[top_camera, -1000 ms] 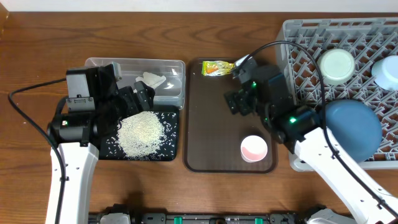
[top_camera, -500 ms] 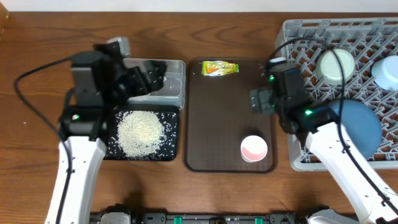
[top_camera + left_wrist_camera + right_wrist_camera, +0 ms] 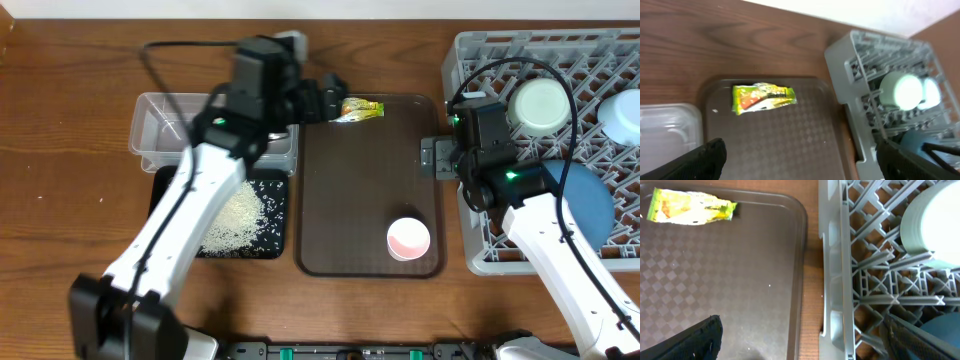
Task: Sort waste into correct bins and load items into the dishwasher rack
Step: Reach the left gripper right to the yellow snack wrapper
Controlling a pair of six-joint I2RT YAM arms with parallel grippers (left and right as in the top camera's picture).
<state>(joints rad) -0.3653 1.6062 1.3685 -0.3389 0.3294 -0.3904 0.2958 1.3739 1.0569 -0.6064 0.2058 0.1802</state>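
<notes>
Nearest the robot, the pink cup stands on the brown tray, and the rice lies heaped in the black tray. The right end effector hangs wide and empty over the gap between tray and dishwasher rack.

At the tray's far edge lies the snack wrapper, flat and apart from everything. The left end effector hovers just beside it, spread wide and holding nothing.

The step in hand looks like picking up the wrapper. The left end effector should centre over it, straddle its short width, and come down until the fingertips nearly touch the tray before closing, since the wrapper is thin. It should lift straight up, then likely carry it to the clear tub.
</notes>
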